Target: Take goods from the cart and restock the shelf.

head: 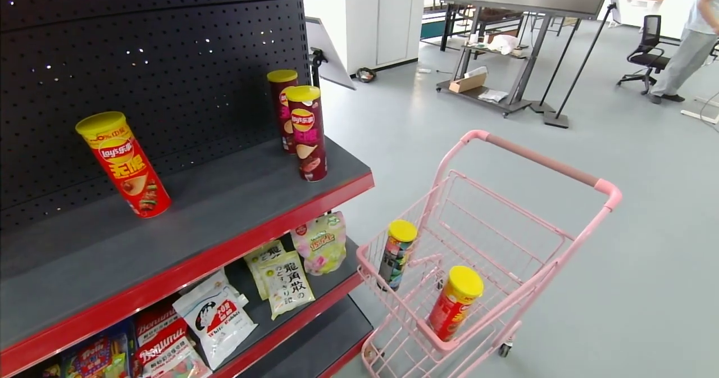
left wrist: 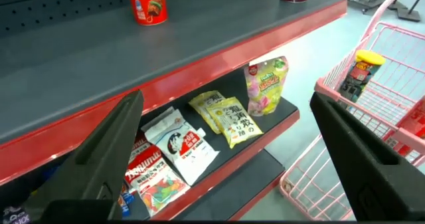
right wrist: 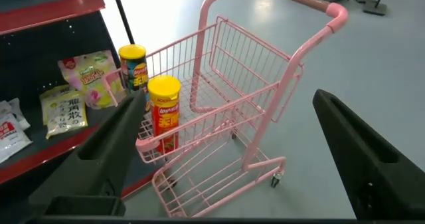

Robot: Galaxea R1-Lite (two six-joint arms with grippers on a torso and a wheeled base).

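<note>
Cans of crisps make up the goods, and they sit in two places. In the upper basket of the pink cart (head: 539,159), the cart's red can (head: 455,302) stands upright at the corner nearest the robot. The dark can (head: 397,254) stands upright at the corner next to the shelf (head: 224,209), apart from the red one. Both have yellow lids. The cart stands on the grey floor (head: 618,282), just beside the shelf's right end.

On the shelf's top board, the shelf's red can (head: 124,167) stands alone toward the left, close to the pegboard back. Two maroon cans stand near the right end: the front maroon can (head: 306,136), and the rear maroon can (head: 282,105) just behind it. On the tier below lie snack bags, among them a pink-and-green bag (head: 321,243), yellowish bags (head: 286,285) and a white bag (head: 216,316).

The left end effector (left wrist: 226,104) hangs in front of the shelf, facing the tier of snack bags. Its dark fingers (left wrist: 113,144) are spread wide with nothing between them. The right end effector (right wrist: 229,98) hangs in front of the cart, well apart from both cans. Its fingers (right wrist: 358,137) are likewise spread wide and grip nothing.
</note>
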